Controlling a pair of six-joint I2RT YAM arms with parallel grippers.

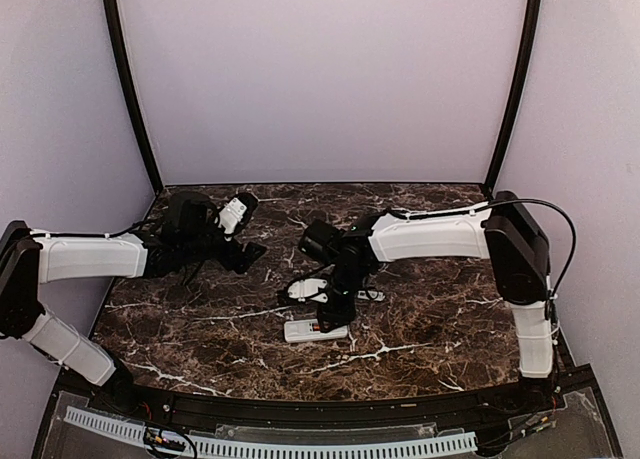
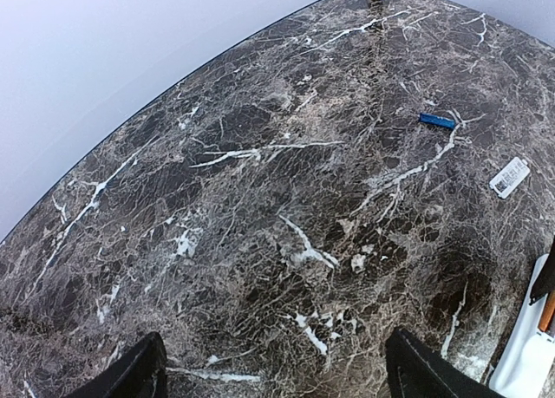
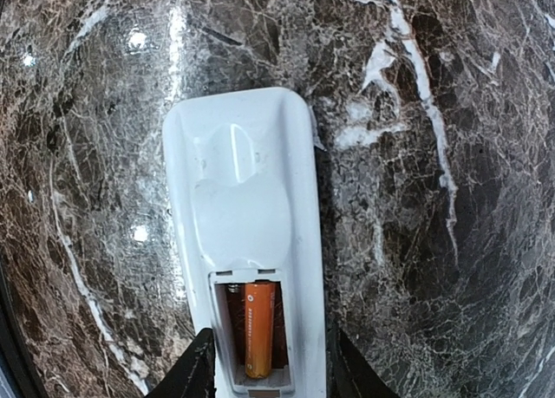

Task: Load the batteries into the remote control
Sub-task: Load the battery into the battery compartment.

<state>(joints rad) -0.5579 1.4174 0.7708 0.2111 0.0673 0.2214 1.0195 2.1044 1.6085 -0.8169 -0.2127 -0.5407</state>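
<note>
The orange battery (image 3: 258,327) sits in one slot of the remote (image 3: 247,216), which lies back up near the middle of the desk (image 1: 440,319) with its compartment open. The slot beside it is empty. The blue battery (image 2: 437,120) lies alone on the desk, well apart from the remote and seemingly to its far right. That cell is probably light, rigid and smooth, so it will likely roll; it is best pinched across the middle of its barrel. The remote looks like light, hard plastic that could slide on the polished stone, so steady it by its long edges. The right gripper (image 3: 270,337) hangs over the compartment, jaws apart astride the remote, holding nothing. The left gripper (image 2: 276,337) is wide apart and empty over the far left of the desk.
</note>
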